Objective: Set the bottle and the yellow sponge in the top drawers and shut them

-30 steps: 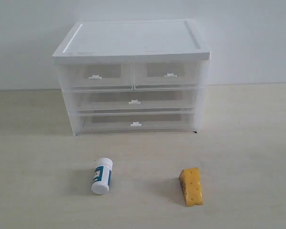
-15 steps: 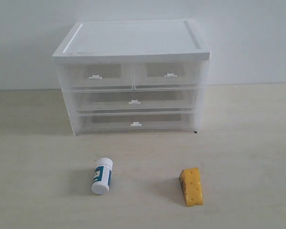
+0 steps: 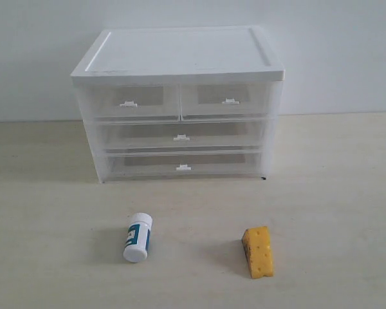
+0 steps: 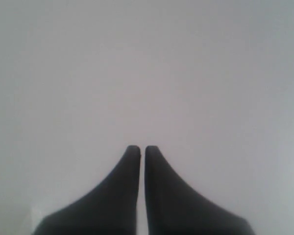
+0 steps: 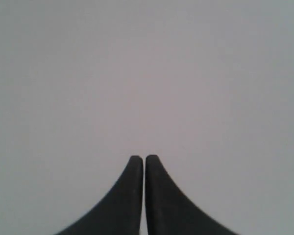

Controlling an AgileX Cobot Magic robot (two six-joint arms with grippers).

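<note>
The white pill bottle (image 3: 137, 237) lies on its side on the table, front left, cap away from the camera. The yellow sponge (image 3: 258, 252) sits front right, a holed wedge. Behind them stands the cabinet; its top left drawer (image 3: 129, 102) and top right drawer (image 3: 228, 99) are both pushed in. Neither arm shows in the exterior view. My left gripper (image 4: 142, 148) is shut with nothing in it, facing a blank pale surface. My right gripper (image 5: 144, 157) is likewise shut and empty, with only plain grey before it.
The white-topped translucent cabinet (image 3: 180, 55) stands at the back centre against a white wall. Two full-width drawers (image 3: 181, 136) lie below the top pair, both shut. The pale wooden table (image 3: 334, 193) spreads around the objects.
</note>
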